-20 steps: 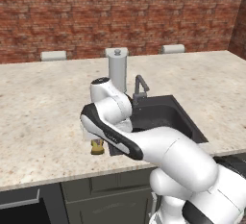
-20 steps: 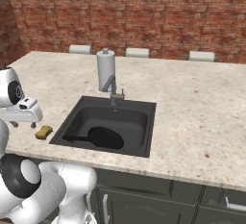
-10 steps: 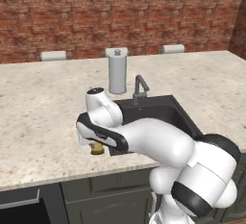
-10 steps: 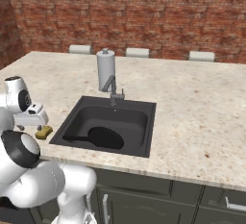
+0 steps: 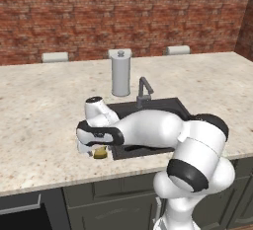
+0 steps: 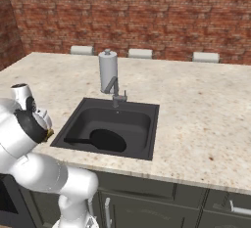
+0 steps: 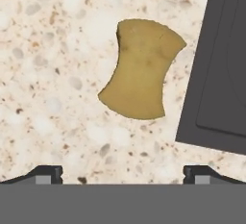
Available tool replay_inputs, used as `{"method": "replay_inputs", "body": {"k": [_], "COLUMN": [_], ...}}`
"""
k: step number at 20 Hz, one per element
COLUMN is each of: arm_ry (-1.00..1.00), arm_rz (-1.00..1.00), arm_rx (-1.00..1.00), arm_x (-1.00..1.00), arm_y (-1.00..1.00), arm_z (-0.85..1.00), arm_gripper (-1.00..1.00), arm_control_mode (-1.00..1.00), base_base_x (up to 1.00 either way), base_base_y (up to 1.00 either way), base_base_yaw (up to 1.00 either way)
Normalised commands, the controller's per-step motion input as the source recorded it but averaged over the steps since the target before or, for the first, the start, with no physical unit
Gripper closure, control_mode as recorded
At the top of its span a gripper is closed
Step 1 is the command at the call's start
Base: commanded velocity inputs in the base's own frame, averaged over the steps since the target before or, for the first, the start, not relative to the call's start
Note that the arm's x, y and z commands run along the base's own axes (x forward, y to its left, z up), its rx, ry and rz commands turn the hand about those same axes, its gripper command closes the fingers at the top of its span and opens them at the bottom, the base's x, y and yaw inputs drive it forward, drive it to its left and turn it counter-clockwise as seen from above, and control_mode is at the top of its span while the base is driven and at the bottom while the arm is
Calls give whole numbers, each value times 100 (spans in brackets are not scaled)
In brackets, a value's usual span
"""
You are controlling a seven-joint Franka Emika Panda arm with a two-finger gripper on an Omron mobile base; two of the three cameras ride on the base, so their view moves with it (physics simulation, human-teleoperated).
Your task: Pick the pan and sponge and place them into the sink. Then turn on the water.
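Nearest, at the front edge of the tabletop (image 5: 44, 125), just left of the sink's front-left corner: the sponge (image 7: 142, 69), yellow, lying flat on the speckled stone, close beside the basin rim but not over it. Directly above it, the pincer (image 7: 122, 174), tips spread wide, nothing between them, sponge centred in the gap ahead and not yet touched. Wrist bent low over the spot in the left base view, sponge (image 5: 100, 153) peeking out beneath the hand.

Further in, the sink (image 6: 142, 112), dark basin set into the tabletop. Inside it already, the pan (image 6: 107, 140), lying on the basin floor toward the front, long handle pointing toward the basin's left wall. At the basin's back rim, the faucet (image 6: 115, 89), no blue stream from it. Just behind that, toward the back edge, the paper-towel holder (image 6: 107, 66), upright.

Progress, as a judgement: roughly a third done. Pan placed; sponge still to be gripped, lifted and dropped in the basin; water still off. Step in hand looks like the final descent onto the sponge.

Against the earlier frames: hand swung lower and further toward the front edge, elbow raised, forearm higher across the basin, hand now closer above the sponge. Sponge and pan unmoved, spread of the tips unchanged.
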Motion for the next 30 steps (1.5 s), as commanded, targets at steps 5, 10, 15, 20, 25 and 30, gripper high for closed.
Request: {"method": "replay_inputs", "body": {"k": [5, 10, 15, 20, 25, 30], "arm_ry": [0, 0, 0, 0, 0, 0], "arm_rz": [7, 4, 3, 0, 0, 0], "arm_rx": [3, 2, 0, 0, 1, 3], "arm_x": [29, 20, 1, 12, 26, 2], "arm_y": [1, -1, -2, -24, 0, 6], "arm_z": [-22, -4, -11, -2, -15, -31], "arm_gripper": [-100, -100, -100, -100, -100, -100], "arm_control_mode": [-100, -100, -100, -100, -100, -100], "base_base_x": [0, 0, 0, 0, 0, 0], "base_base_y": [0, 0, 0, 0, 0, 0], "base_base_yaw": [0, 0, 0, 0, 0, 0]}}
